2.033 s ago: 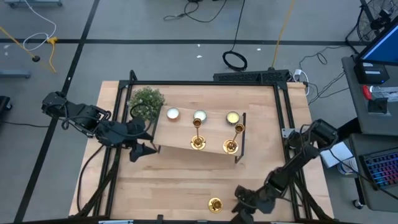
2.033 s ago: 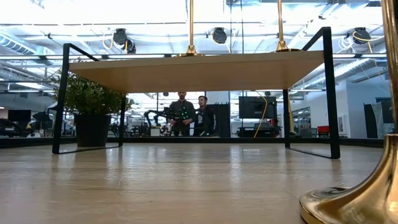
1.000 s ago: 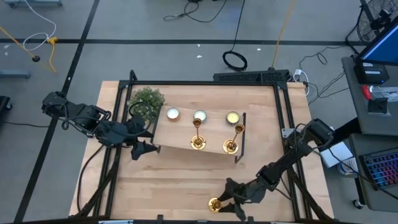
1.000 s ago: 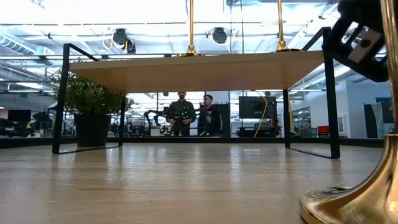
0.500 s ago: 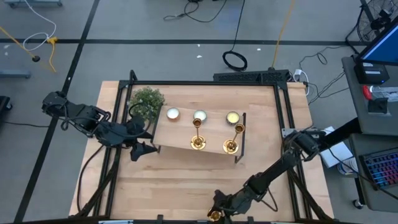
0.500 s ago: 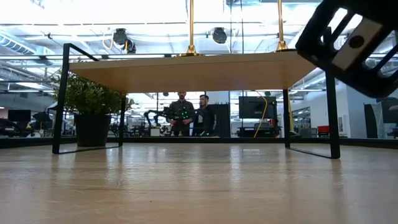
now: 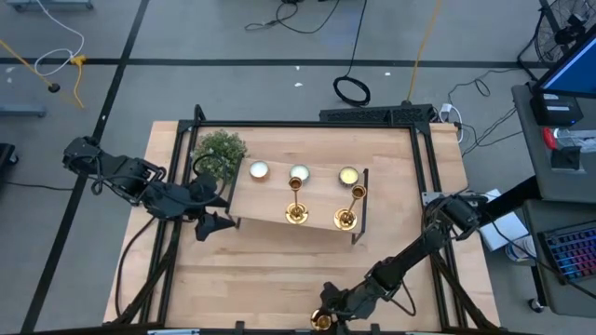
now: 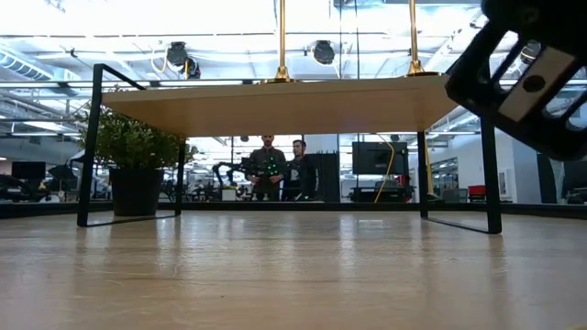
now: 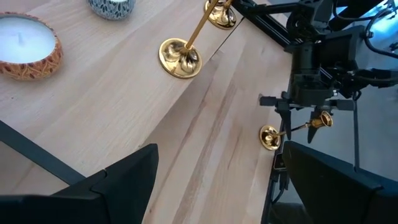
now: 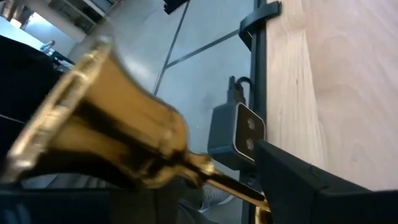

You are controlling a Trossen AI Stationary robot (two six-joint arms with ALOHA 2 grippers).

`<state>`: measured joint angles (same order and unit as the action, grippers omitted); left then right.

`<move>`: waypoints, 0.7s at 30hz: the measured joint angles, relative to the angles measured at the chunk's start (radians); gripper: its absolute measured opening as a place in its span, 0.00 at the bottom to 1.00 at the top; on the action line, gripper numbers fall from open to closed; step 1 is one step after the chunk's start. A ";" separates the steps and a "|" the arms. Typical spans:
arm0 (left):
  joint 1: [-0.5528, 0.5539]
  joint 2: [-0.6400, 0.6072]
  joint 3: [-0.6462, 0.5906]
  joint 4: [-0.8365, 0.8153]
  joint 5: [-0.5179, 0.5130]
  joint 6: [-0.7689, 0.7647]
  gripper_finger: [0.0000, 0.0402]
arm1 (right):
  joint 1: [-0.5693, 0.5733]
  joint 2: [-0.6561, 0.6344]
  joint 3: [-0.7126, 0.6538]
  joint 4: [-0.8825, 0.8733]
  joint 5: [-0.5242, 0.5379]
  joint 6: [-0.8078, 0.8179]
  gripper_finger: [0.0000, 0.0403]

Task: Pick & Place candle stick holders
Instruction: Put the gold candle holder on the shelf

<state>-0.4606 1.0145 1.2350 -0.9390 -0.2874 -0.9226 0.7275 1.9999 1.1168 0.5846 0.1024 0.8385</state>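
Two gold candle stick holders (image 7: pixel 295 212) (image 7: pixel 345 219) stand upright by their bases on a small raised wooden shelf (image 7: pixel 265 200). A third holder (image 9: pixel 292 129) is at the table's near edge, upright, its cup (image 10: pixel 106 124) above its base. My right gripper (image 7: pixel 328 312) reaches nearly level over it, closing, with the thin stem between its fingers. My left gripper (image 7: pixel 212 221) hovers open and empty by the shelf's left end. My right gripper has the third holder's stem (image 10: pixel 233 185), just below the cup, between its fingers. The inner side of one finger (image 10: pixel 305 186) lies against the stem; the cup hides the other finger. The fingers lie across the stem. The base (image 9: pixel 269 137) sits at the table's near edge.
A bushy green plant (image 7: pixel 220 154) stands at the shelf's far left corner. Three tealight candles (image 7: pixel 258 169) (image 7: pixel 299 172) (image 7: pixel 348 174) line the shelf's far side. A small camera box (image 10: pixel 239 134) sits just off the near edge. People stand far behind the table (image 8: pixel 280 170).
My right gripper has gone toward the table's left, over the third holder, then nearly stopped. The holder has shifted toward the near edge, and its base has left the low view.
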 joint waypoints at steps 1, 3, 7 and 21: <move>0.000 0.000 0.000 0.000 0.000 0.000 0.87 | 0.000 0.000 0.000 -0.008 0.000 0.004 0.44; 0.000 0.000 0.000 0.000 0.000 0.001 0.87 | 0.000 0.000 0.000 -0.024 0.001 0.007 0.39; 0.000 0.000 0.000 -0.003 0.000 0.003 0.87 | 0.000 0.000 0.000 -0.029 0.002 0.005 0.27; 0.000 0.000 0.000 0.000 -0.003 0.003 0.87 | -0.020 0.000 0.000 -0.020 -0.003 0.032 0.04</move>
<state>-0.4606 1.0145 1.2350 -0.9386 -0.2900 -0.9195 0.7077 1.9999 1.1168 0.5645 0.0994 0.8702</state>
